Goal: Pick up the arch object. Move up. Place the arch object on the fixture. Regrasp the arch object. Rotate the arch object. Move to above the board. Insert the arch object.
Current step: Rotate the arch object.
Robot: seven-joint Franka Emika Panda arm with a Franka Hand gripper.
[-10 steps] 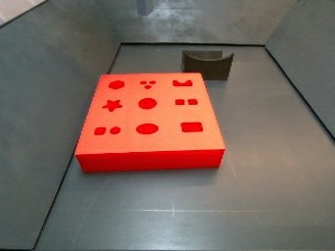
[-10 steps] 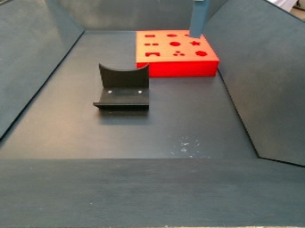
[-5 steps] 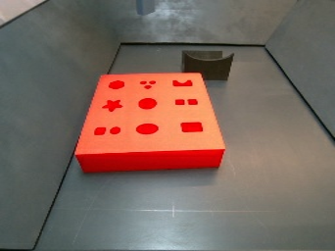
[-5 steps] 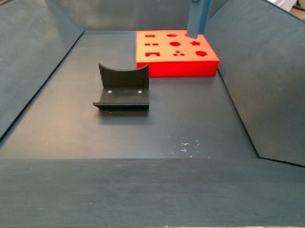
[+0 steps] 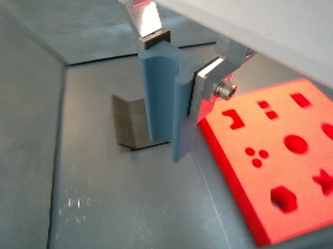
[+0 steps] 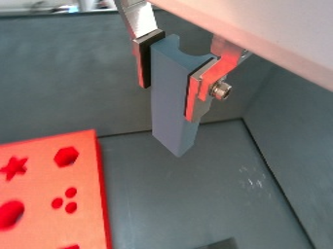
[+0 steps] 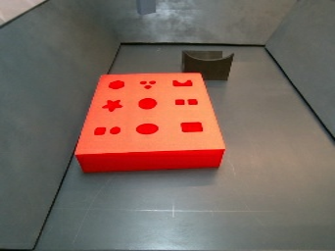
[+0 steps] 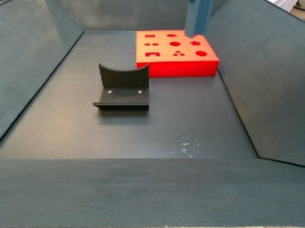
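Note:
In both wrist views my gripper is shut on the arch object, a slate blue block hanging upright between the silver fingers, its curved notch up by the pads. A side view shows the arch object high in the air over the far edge of the board, the gripper itself cut off by the frame. The red board lies flat, its cut-outs unfilled. The dark scooped fixture stands apart from the board with nothing in it.
Grey sloping walls enclose the dark floor on all sides. The board sits close to a wall on one side. Small pale scuffs mark the floor.
In the side view the arch object has turned and looks a little wider than a second ago. Board and fixture have not moved.

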